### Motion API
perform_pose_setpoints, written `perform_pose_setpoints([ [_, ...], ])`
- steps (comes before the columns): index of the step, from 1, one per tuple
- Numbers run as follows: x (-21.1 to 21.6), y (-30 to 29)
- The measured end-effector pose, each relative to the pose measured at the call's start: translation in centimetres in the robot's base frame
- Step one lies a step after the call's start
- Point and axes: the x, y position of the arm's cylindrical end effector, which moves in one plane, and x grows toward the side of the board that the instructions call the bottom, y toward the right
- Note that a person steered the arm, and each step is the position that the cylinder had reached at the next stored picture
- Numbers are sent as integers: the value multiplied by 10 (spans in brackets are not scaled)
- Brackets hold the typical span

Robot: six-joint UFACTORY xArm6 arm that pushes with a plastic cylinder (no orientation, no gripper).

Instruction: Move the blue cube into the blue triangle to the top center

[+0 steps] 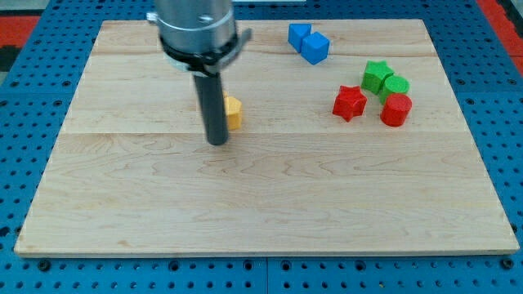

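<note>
My tip (216,142) rests on the pale wooden worktop (261,220), a small yellow block (233,112) just behind it on the view's right; there are no jaws, only the rod. The two blue blocks (307,42), touching, lie well apart toward the view's upper right. Judging by this, the approach step is in hand: the tip must next travel round them.

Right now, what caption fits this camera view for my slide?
My tip beside the yellow block, far from two touching blue blocks at the board's top.
</note>
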Motion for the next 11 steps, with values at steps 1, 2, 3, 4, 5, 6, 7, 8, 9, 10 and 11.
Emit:
perform_pose_setpoints([
  [1,-30,88],
  [2,-95,98],
  [3,-118,101],
  [4,-161,115],
  [5,-199,143],
  [6,-233,166],
  [7,-255,208],
  [8,-269,207],
  [9,-252,154],
  [10,-244,97],
  [11,-222,86],
])
